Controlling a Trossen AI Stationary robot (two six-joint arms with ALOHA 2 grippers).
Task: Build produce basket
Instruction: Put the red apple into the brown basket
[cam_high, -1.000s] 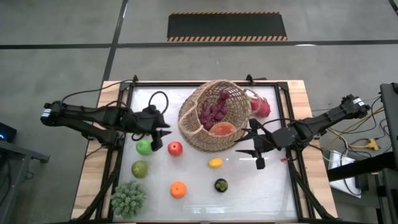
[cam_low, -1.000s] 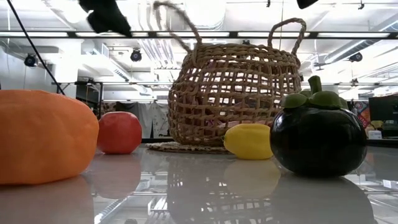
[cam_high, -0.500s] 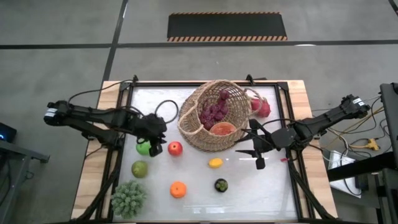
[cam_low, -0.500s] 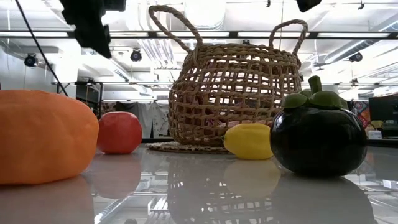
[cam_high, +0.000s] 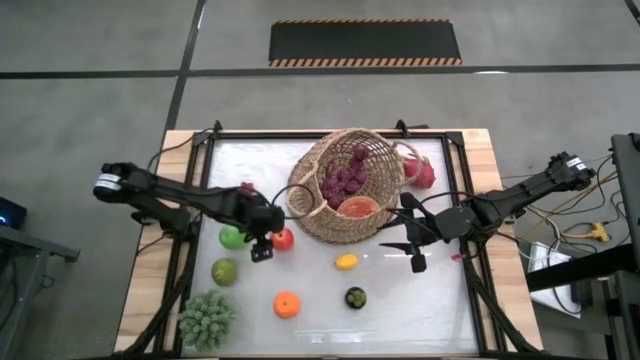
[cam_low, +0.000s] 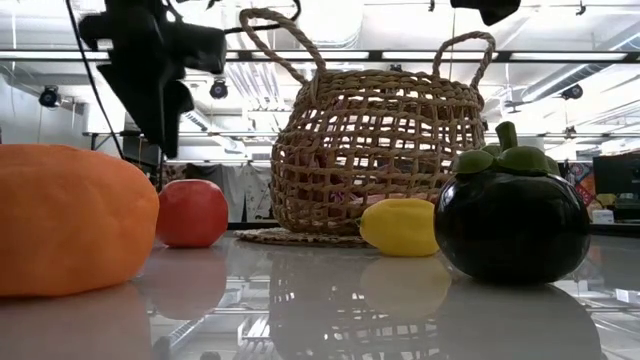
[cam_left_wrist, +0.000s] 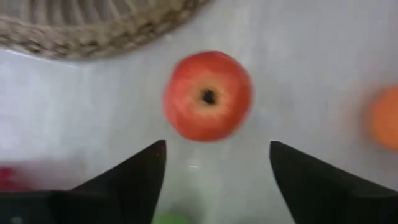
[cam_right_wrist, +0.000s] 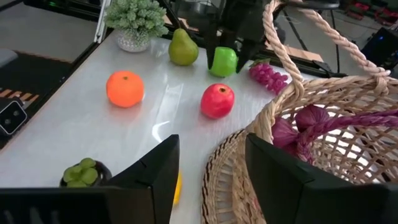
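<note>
High view: left gripper (cam_high: 262, 243) hanging just above and beside the red apple (cam_high: 283, 238), which sits on the table (cam_high: 440, 300) close to the left side of the basket (cam_high: 345, 185), nearer the far edge than the near one. Right gripper (cam_high: 410, 243) parked by the basket's right side, well apart from the apple; left arm clearly the nearer one. Round apple, so no long axis to line up with.

Low view: left gripper hanging over the apple, not touching; basket upright, handles up.

Left wrist view: fingers (cam_left_wrist: 130, 180) spread wide, nothing between them, apple straight ahead and roughly centred on the gap, stem dimple facing the camera. Likely a straight descent needed.

Right wrist view: fingers (cam_right_wrist: 152, 171) apart, empty, basket rim just ahead.

No readable writing or brands anywhere.
</note>
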